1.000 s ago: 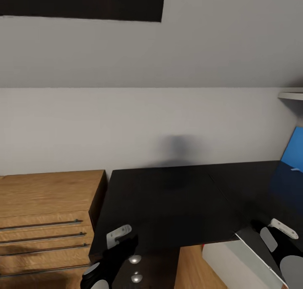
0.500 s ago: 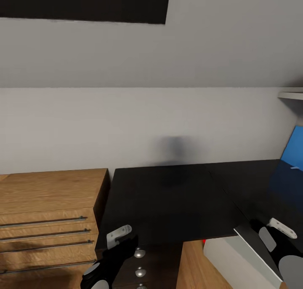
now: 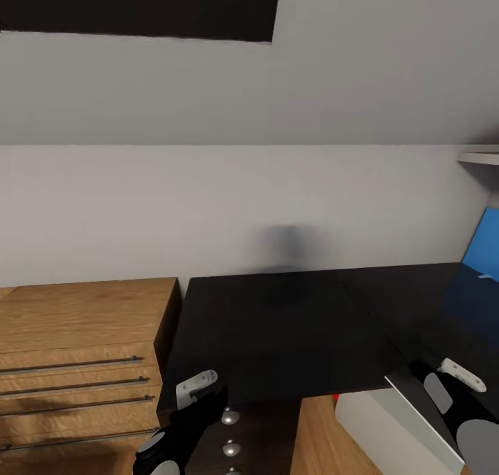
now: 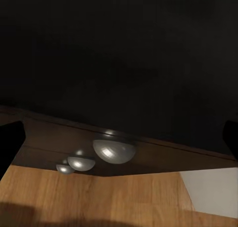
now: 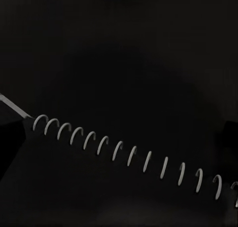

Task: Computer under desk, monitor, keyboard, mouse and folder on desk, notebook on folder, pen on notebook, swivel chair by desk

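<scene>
Head view: the black desk point(image 3: 284, 329) stands against a pale wall under the sloping ceiling, with a dark skylight point(image 3: 138, 4) above. A wooden chest point(image 3: 76, 350) with long bar handles sits just beside the desk on its left. Below the desk's front edge hang round silver knobs point(image 3: 229, 416) on black drawers. A bright blue folder point(image 3: 485, 250) leans at the desk's far right edge, its blue mirrored in the glossy top. The left gripper point(image 3: 190, 392) hangs in front of the desk's near left corner, above the knobs; whether its fingers are apart or closed I cannot tell here. The right gripper point(image 3: 450, 378) is at the desk's near right corner, open over a thin dark-covered notebook point(image 3: 416, 399) whose pale side shows below it. A white block point(image 3: 374, 426) with a small red spot beside it lies under the desk there.

Left wrist view: the knobs point(image 4: 114, 151) line up under the desk's point(image 4: 119, 53) edge, over plank floor point(image 4: 89, 197). The dark fingertips point(image 4: 10, 142) stand wide apart, grasping nothing.

Right wrist view: a spiral wire binding point(image 5: 129, 155) runs across the notebook's black cover point(image 5: 119, 63), close between the fingertips point(image 5: 10, 142).
</scene>
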{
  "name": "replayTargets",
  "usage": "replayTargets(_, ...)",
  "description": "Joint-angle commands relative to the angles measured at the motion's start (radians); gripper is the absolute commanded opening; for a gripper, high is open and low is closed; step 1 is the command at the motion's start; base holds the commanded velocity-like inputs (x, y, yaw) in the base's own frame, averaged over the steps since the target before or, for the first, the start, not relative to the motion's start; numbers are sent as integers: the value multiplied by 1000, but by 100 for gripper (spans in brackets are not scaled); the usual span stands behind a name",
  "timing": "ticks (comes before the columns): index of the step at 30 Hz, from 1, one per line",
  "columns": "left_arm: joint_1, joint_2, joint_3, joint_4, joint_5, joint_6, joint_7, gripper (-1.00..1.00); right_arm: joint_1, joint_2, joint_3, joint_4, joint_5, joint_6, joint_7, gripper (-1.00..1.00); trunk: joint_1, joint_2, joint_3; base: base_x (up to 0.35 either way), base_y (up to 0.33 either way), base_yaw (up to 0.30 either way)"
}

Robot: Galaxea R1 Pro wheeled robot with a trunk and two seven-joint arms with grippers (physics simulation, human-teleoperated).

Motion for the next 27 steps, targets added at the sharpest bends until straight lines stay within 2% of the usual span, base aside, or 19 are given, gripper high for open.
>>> replayTargets(1,-1,1,-1,-1,2,4,6,100,0,2,-3,-1,-21,6,-4,100,0,-1,0,0,0,0)
replayTargets(8,-1,1,-1,-1,2,4,6,100,0,5,-3,-5,-20,0,-3,100,0,-1,11,0,0,0)
replayTargets(14,-1,1,-1,-1,2,4,6,100,1,5,-3,-4,-20,-59,-2,100,0,-1,20,0,0,0)
replayTargets(20,-1,0,-1,-1,2,4,6,100,1,7,-3,-28,-19,-77,-1,100,0,-1,30,0,0,0)
replayTargets(24,-1,0,-1,-1,2,4,6,100,5,34,-4,-117,-17,-73,-3,100,0,-1,36,0,0,0)
replayTargets(26,-1,0,-1,-1,2,4,6,100,17,57,-4,-200,-16,-66,-6,100,0,-1,39,0,0,0)
replayTargets(27,-1,0,-1,-1,2,4,6,100,39,78,-4,-268,-13,-56,-9,100,0,-1,41,0,0,0)
